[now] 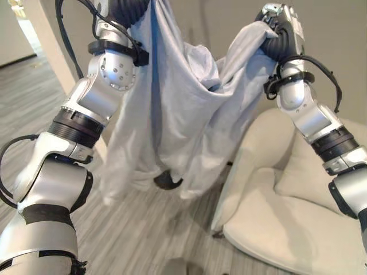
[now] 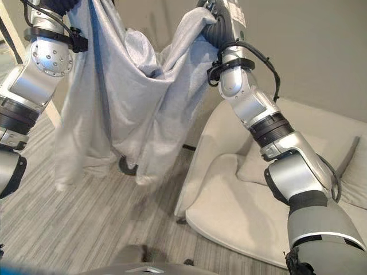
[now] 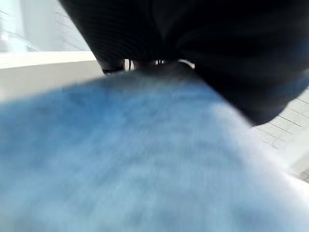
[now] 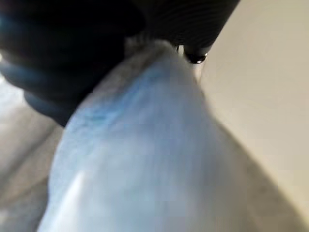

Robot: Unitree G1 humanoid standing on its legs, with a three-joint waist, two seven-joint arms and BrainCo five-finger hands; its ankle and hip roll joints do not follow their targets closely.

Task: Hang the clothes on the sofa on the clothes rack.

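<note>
Two raised hands, left hand [image 1: 129, 8], right hand [image 1: 275, 23], grips closed, pale garment [image 1: 172, 114] draped between, sofa [image 1: 275, 217]

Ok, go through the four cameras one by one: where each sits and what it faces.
Left eye view: on the head, looking down at the pale blue-grey garment held up between both raised arms, cream sofa behind.
Right eye view: beside it on the head, same scene; right hand is gripping the cloth.
Left wrist view: on the left wrist, facing along the left hand, dark cover against the garment.
Right wrist view: on the right wrist, dark cover over bunched garment.
Shared: all four show the garment.
</note>
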